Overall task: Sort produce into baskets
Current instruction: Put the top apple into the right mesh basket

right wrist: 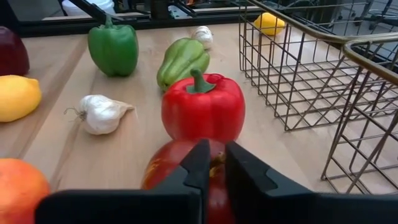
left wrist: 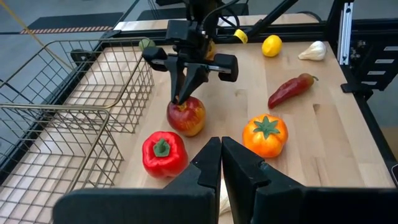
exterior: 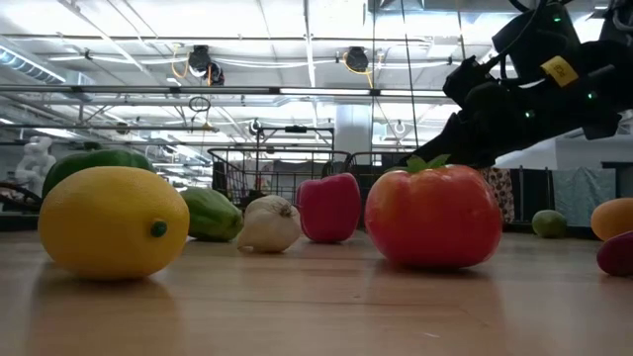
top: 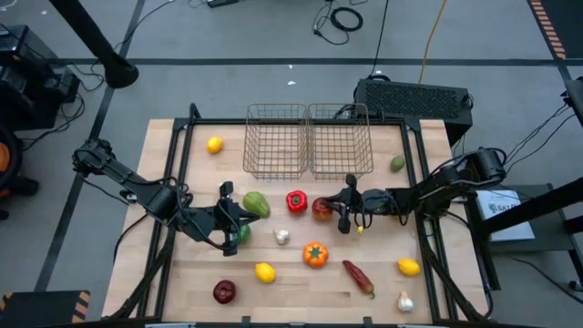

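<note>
Apple [left wrist: 186,116] under right end effector [left wrist: 185,93] (fingers nearly together, pointing mostly sideways).

Lighting: bright, even, from the ceiling strip lights [exterior: 316,91] that my low view shows overhead. Shadows: soft and short; a dim patch under the lemon [exterior: 112,221] and under the tomato [exterior: 433,217]. Glare: pale sheen on the red pepper [right wrist: 203,106] and the apple [left wrist: 186,116]. Focus: my low view is sharp on near produce, hazy on the room behind. My right gripper [right wrist: 212,163] and left gripper [left wrist: 221,163] read blurred, being close to their lenses.
</note>
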